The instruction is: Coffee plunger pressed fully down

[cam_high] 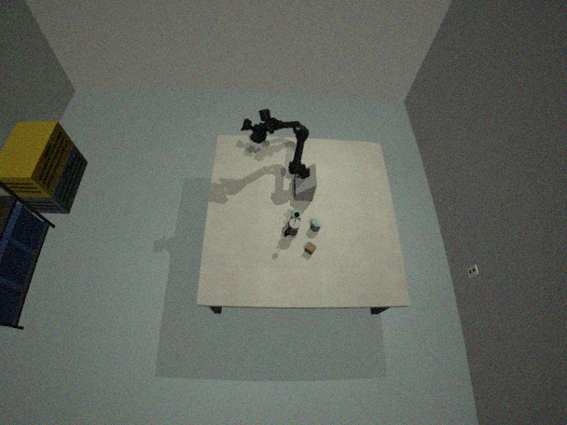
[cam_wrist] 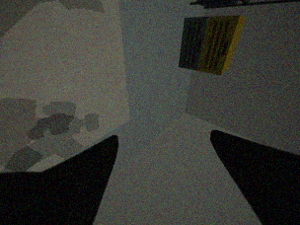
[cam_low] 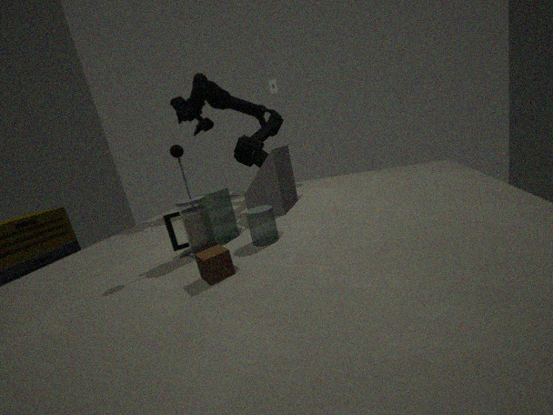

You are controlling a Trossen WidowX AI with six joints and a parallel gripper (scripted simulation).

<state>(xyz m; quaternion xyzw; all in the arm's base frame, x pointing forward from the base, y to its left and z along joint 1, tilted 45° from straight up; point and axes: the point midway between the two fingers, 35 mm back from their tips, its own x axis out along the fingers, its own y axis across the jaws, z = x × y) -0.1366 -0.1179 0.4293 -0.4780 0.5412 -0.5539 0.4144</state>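
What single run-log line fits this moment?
claw: open, empty, far from press | plunger knob: up, untouched | coffee press: upright on table | stage: approach not begun

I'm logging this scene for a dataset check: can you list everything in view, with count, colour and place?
Table: one, pale cream top on dark legs, middle of the room.
Coffee press: one, clear glass with a black handle, near the table's middle; plunger knob black, raised high on a thin rod.
Cup: one, clear greenish, standing beside the press, on the side away from its handle.
Block: one, orange-brown cube, on the table in front of the press, apart from it.
Mount: one, grey wedge, behind the press, carrying the arm's base.
Crate: one, yellow and dark, on the floor off the table.
Shelf: one, blue with dark frame, next to the crate.
Wall outlet: one, white.
Arm: one, black.
Gripper: one, black, open, off to one side of the knob.
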